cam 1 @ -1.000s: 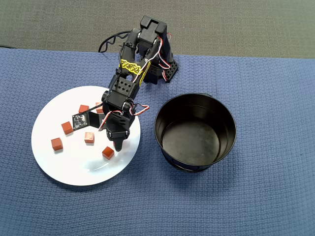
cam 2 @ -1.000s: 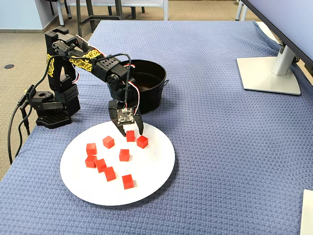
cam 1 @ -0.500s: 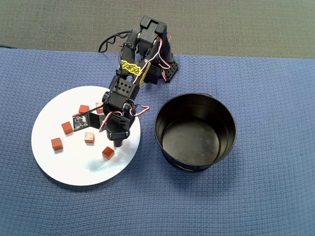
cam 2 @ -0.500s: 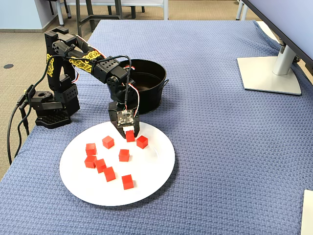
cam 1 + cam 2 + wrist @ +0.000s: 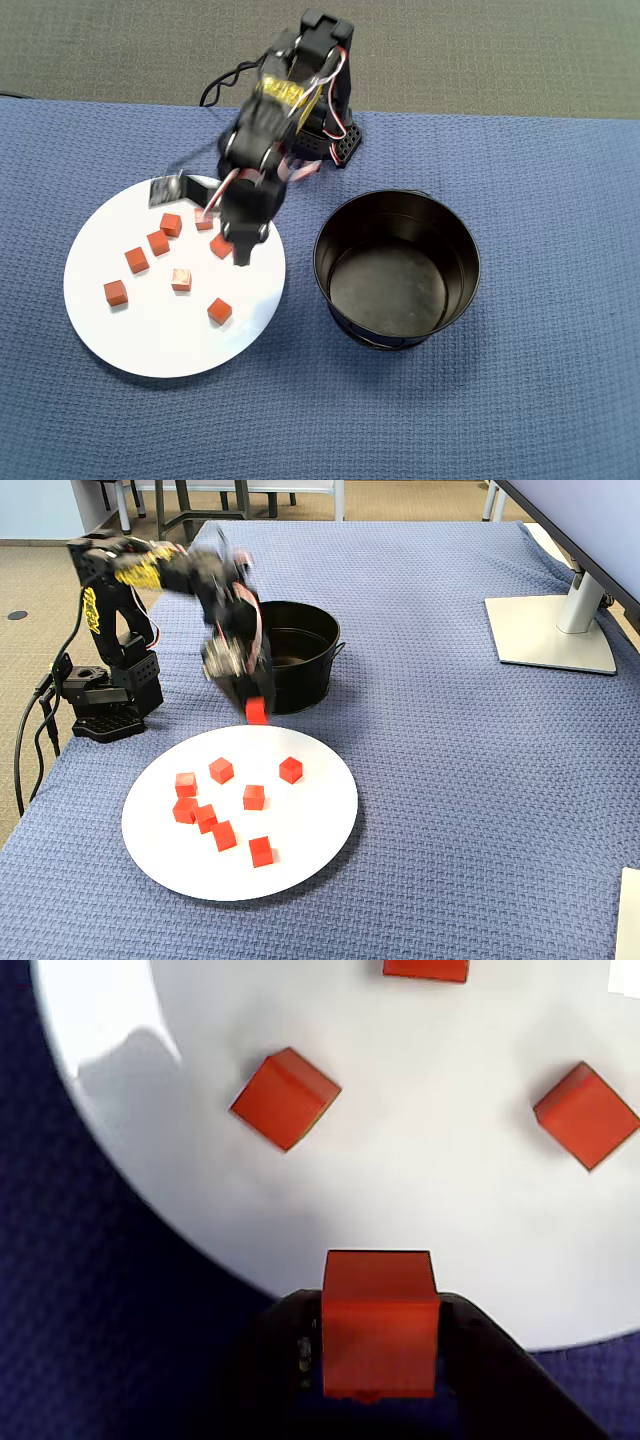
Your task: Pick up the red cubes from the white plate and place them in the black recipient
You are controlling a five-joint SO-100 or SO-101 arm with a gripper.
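plate (image 5: 110, 345): seen left of and below the gripper in the overhead view; eight cubes are counted on it in the fixed view, lying loose and well apart from the fingers, with the nearest pair (image 5: 290, 770) (image 5: 221, 770) just under the raised hand.
gripper (image 5: 238, 250): closed to the width of one cube and lifted clear of the plate, above its rim nearest the tin; the arm is blurred in the overhead and fixed views, so its exact pose cannot be told.
held cube (image 5: 380, 1320): pinched between the two fingers, a flat face against each, top face level in the wrist view; it is also seen as a red spot at the fingertips (image 5: 256, 711), hanging above the plate's far edge.
key relation: the tin is seen to the right of the gripper in the overhead view, near but not yet under it; a sideways carry toward that side is judged to be the coming move, with the tall wall to be cleared first.
tin (image 5: 397, 266): open-topped and standing upright just beside the plate; its floor is seen bare in the overhead view, no cube in it.
progress: judged as the first cube in transit, eight left to fetch.
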